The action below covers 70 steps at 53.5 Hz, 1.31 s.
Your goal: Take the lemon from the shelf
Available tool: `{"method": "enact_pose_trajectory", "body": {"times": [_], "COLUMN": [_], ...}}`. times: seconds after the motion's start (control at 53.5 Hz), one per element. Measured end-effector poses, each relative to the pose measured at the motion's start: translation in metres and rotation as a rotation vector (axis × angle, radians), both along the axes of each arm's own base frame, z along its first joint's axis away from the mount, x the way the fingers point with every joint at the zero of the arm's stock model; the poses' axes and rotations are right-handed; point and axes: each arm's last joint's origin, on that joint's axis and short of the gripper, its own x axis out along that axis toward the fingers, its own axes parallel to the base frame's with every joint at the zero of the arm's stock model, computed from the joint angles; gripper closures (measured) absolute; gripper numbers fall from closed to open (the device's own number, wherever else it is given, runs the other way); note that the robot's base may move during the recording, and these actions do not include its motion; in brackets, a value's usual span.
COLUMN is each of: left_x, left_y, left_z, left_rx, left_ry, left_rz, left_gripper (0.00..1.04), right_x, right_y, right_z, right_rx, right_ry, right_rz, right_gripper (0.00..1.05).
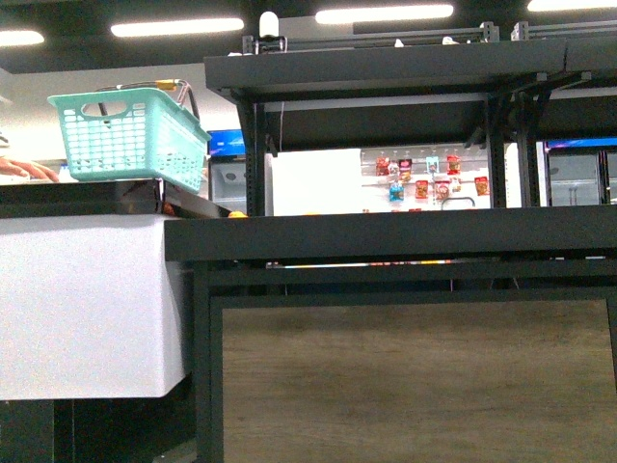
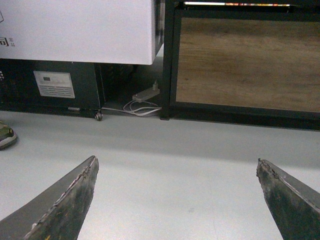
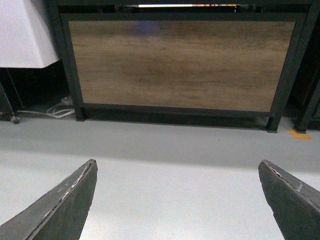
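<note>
The black metal shelf point(image 1: 386, 236) fills the front view, with a thick dark deck at mid height, a second deck point(image 1: 386, 68) above and a wooden panel below. Its base also shows in the left wrist view point(image 2: 170, 60) and the right wrist view point(image 3: 72, 65). The lemon is not clearly visible; only a small yellow-orange sliver point(image 1: 236, 214) shows at the deck's left end. Neither arm shows in the front view. My left gripper point(image 2: 177, 167) is open and empty over grey floor. My right gripper point(image 3: 177, 167) is open and empty over grey floor.
A teal plastic basket point(image 1: 130, 135) sits on a white counter point(image 1: 87, 309) left of the shelf. A person's hand point(image 1: 24, 169) rests at the far left. A power strip with cables point(image 2: 145, 97) lies on the floor by the shelf leg.
</note>
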Motion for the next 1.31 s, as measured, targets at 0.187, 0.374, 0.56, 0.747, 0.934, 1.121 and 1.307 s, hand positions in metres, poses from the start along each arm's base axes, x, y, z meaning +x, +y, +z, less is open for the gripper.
{"method": "enact_pose_trajectory", "body": {"times": [0.187, 0.374, 0.56, 0.747, 0.934, 1.121, 1.307], "left_x": [0.0, 0.0, 0.0, 0.0, 0.0, 0.0, 0.0], "left_y": [0.0, 0.0, 0.0, 0.0, 0.0, 0.0, 0.0], "left_z": [0.0, 0.0, 0.0, 0.0, 0.0, 0.0, 0.0], "left_rx": [0.0, 0.0, 0.0, 0.0, 0.0, 0.0, 0.0], "left_ry": [0.0, 0.0, 0.0, 0.0, 0.0, 0.0, 0.0], "left_rz": [0.0, 0.0, 0.0, 0.0, 0.0, 0.0, 0.0], "left_gripper": [0.08, 0.08, 0.08, 0.08, 0.08, 0.08, 0.08], "right_x": [0.0, 0.0, 0.0, 0.0, 0.0, 0.0, 0.0], "right_y": [0.0, 0.0, 0.0, 0.0, 0.0, 0.0, 0.0], "right_z": [0.0, 0.0, 0.0, 0.0, 0.0, 0.0, 0.0], "right_rx": [0.0, 0.0, 0.0, 0.0, 0.0, 0.0, 0.0], "right_ry": [0.0, 0.0, 0.0, 0.0, 0.0, 0.0, 0.0], "right_rz": [0.0, 0.0, 0.0, -0.001, 0.0, 0.0, 0.0], "right_gripper": [0.08, 0.08, 0.08, 0.08, 0.08, 0.08, 0.08]}}
